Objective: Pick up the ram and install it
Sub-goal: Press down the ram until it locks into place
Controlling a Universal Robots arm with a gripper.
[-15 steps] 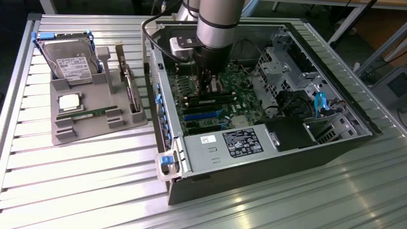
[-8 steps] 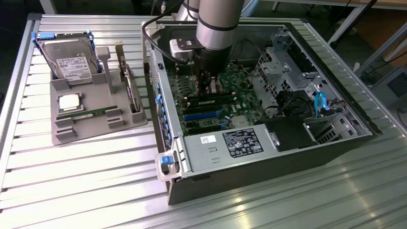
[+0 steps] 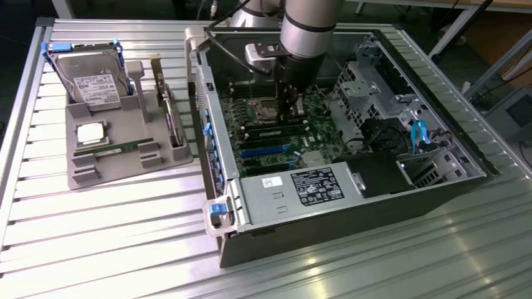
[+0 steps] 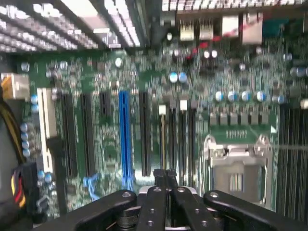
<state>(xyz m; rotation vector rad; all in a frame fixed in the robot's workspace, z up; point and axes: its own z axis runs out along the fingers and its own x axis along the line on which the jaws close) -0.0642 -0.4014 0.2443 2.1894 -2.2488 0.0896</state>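
Note:
The ram (image 3: 114, 148), a thin green stick, lies flat in a slot at the front of the grey holder (image 3: 83, 177) on the exterior view's left. My gripper (image 3: 291, 115) hangs inside the open computer case (image 3: 349, 205), well away from the ram. It is just above the motherboard (image 3: 312, 134), beside the processor socket (image 4: 237, 179). In the wrist view the gripper (image 4: 166, 174) has its black fingertips pressed together, with nothing visible between them. Below them run the long expansion slots, one of them blue (image 4: 124, 134).
The holder also carries a hard drive (image 3: 93, 81) with a white label, a square silver processor (image 3: 91, 132) and an upright card (image 3: 171, 118). The case walls, a drive cage (image 3: 365, 87) and the power supply (image 3: 320, 185) hem in the motherboard. A slatted metal table (image 3: 99, 249) is underneath.

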